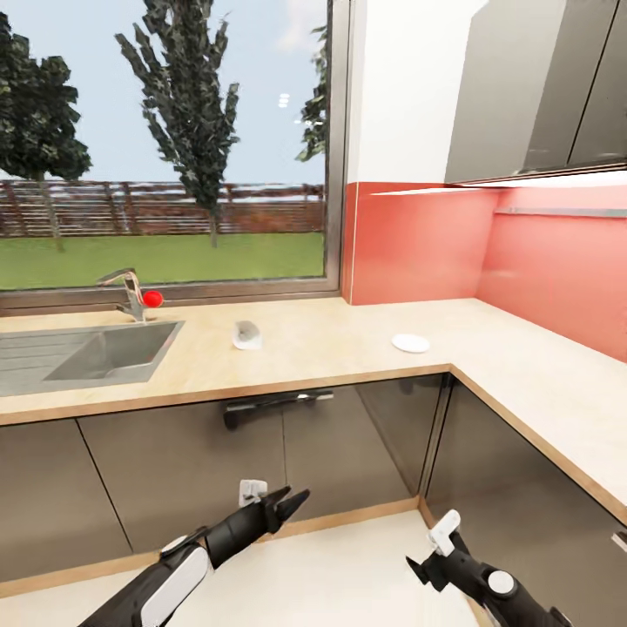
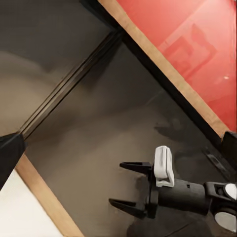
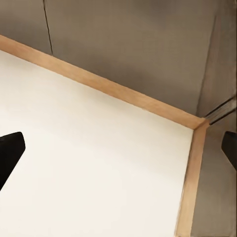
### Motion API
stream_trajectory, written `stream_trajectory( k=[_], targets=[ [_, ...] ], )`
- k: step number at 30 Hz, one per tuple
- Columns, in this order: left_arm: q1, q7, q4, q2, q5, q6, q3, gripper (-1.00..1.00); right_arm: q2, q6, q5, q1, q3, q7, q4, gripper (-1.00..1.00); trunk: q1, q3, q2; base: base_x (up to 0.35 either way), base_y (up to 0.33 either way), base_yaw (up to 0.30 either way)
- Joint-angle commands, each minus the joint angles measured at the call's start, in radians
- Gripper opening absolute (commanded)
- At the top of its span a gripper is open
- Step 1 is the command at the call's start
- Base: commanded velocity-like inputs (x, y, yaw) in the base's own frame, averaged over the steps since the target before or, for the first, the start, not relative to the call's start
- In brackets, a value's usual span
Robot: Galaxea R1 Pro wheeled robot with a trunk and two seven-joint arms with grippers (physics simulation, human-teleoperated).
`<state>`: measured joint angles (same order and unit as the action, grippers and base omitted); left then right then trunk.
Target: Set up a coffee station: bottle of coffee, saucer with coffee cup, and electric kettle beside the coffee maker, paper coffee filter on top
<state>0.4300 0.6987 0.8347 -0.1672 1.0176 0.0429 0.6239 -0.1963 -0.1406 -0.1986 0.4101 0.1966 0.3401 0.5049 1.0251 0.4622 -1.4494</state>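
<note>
The left gripper (image 1: 292,501) is held low before the dark grey cabinet fronts (image 1: 174,453), jaws spread apart, nothing between them. The right gripper (image 1: 427,566) is likewise held low over the pale floor (image 1: 348,566); in the left wrist view its two black fingers (image 2: 131,166) are seen parted and empty. On the kitchen countertop (image 1: 331,348), the saucer (image 1: 410,343) lies near the corner. A small white-grey object (image 1: 247,334) rests between it and the sink (image 1: 96,353); its identity cannot be told.
</note>
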Motion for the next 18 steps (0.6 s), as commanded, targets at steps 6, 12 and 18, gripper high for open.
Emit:
stream_trajectory(
  k=[6,12,18],
  targets=[
    [0.032,-0.138,0.116,0.019,0.009,0.061,-0.012,1.00,-0.015,0.247,-0.010,0.002,-0.002,0.001,0.285,1.00,0.000,0.001,-0.001,-0.004,0.000,0.000],
    [0.169,-0.284,0.168,0.077,0.008,0.244,-0.046,1.00,-0.036,0.379,-0.011,0.081,-0.078,0.005,0.375,1.00,0.000,0.001,-0.001,0.000,0.000,0.000],
    [0.259,-0.399,0.178,0.159,-0.024,0.327,-0.047,1.00,-0.046,0.439,-0.012,0.141,-0.084,0.005,0.372,1.00,0.000,0.001,-0.001,0.000,0.000,0.000]
  ],
)
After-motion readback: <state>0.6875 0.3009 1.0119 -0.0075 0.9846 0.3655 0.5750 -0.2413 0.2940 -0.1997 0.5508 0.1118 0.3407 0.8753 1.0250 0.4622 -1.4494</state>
